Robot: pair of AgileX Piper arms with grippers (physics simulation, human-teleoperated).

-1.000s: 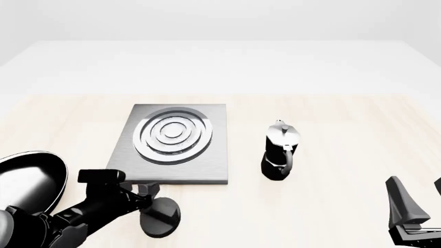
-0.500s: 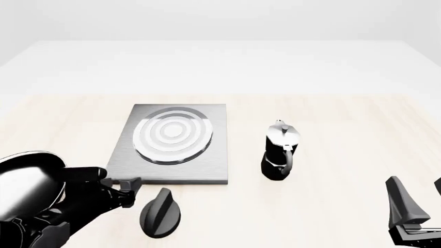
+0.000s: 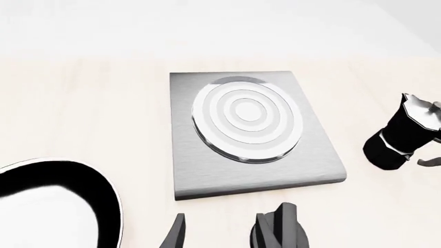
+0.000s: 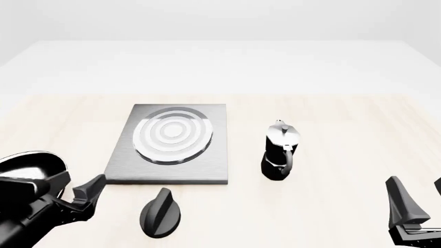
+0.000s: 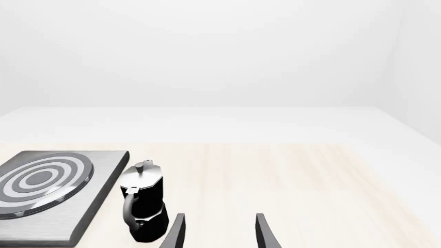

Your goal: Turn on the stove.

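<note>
Stove seen as flat grey slab with ringed burner, mid-tabletop; black knob just before it. Left tool and right tool fingers apart, shown by wrist views.

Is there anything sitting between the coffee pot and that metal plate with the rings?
No. In the front view, only bare wooden table shows between the moka pot and the stove; the two stand apart, not touching.

No legible text, label or number on any object, as far as visible.
</note>
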